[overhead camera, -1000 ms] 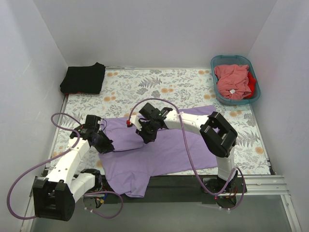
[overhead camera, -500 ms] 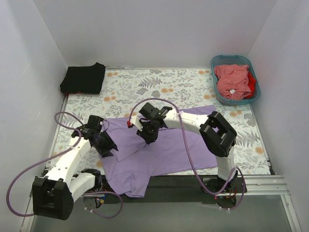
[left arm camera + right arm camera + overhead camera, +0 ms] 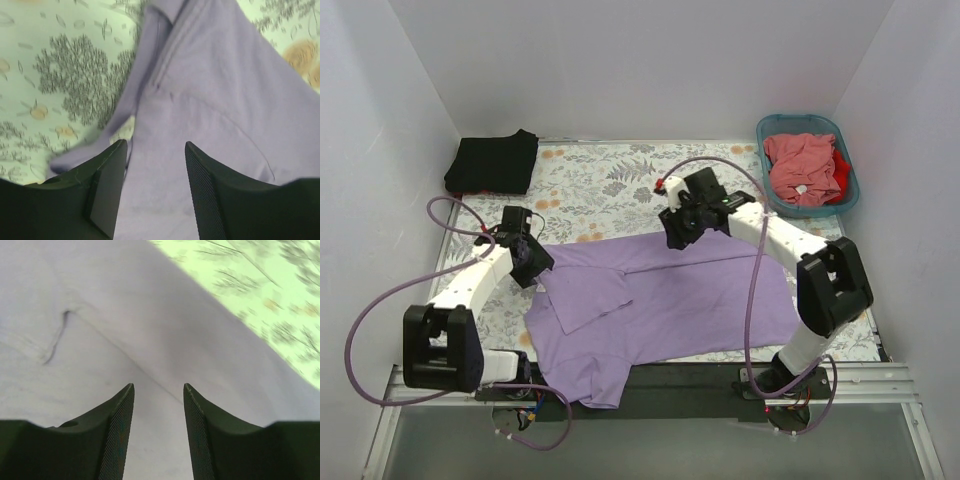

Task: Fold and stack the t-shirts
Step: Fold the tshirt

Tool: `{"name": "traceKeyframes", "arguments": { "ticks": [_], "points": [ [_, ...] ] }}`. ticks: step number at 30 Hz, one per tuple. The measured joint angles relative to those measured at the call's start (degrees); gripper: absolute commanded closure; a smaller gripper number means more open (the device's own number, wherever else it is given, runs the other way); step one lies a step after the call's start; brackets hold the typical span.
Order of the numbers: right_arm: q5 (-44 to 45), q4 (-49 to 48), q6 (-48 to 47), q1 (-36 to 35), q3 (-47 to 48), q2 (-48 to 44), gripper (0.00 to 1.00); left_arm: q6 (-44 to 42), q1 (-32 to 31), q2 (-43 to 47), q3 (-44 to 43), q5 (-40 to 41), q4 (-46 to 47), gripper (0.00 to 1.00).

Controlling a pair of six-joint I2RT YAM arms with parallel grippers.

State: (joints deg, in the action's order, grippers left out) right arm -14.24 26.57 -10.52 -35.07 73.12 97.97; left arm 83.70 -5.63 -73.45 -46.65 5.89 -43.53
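A lavender t-shirt (image 3: 670,300) lies spread on the floral table, its left sleeve folded over onto the body. My left gripper (image 3: 532,268) hovers at the shirt's far left corner, open with nothing between its fingers. In the left wrist view the lavender t-shirt (image 3: 215,90) fills the gap of the open left gripper (image 3: 155,150). My right gripper (image 3: 674,236) is over the shirt's far edge, also open and empty. The right wrist view shows the right gripper (image 3: 158,390) above flat lavender cloth (image 3: 100,340). A folded black t-shirt (image 3: 492,162) rests at the far left corner.
A teal basket (image 3: 800,119) at the far right holds a salmon-pink t-shirt (image 3: 803,165) and a red one (image 3: 841,172). White walls close in three sides. The floral tablecloth (image 3: 620,180) shows between the shirt and the back wall. The shirt's other sleeve hangs over the near edge.
Both grippers have opened and let go of the lavender shirt. The left arm drew back toward the far left, the right arm toward the far right. The folded sleeve now lies flat.
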Motion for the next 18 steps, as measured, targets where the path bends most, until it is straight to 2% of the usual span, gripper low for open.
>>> {"name": "traceKeyframes", "arguments": {
  "ticks": [5, 14, 18],
  "points": [
    [1.4, -3.7, 6.1, 7.5, -5.2, -4.8, 0.53, -1.9, 1.4, -7.2, -1.9, 3.1, 5.0, 0.62],
    [3.7, -9.1, 15.0, 19.6, -12.0, -3.8, 0.55, -3.1, 3.6, -13.4, -5.6, 4.8, 10.9, 0.63],
    [4.3, -11.2, 16.7, 21.4, -12.7, -3.0, 0.55, -2.9, 4.5, -14.9, -7.1, 4.8, 13.0, 0.66]
  ]
}}
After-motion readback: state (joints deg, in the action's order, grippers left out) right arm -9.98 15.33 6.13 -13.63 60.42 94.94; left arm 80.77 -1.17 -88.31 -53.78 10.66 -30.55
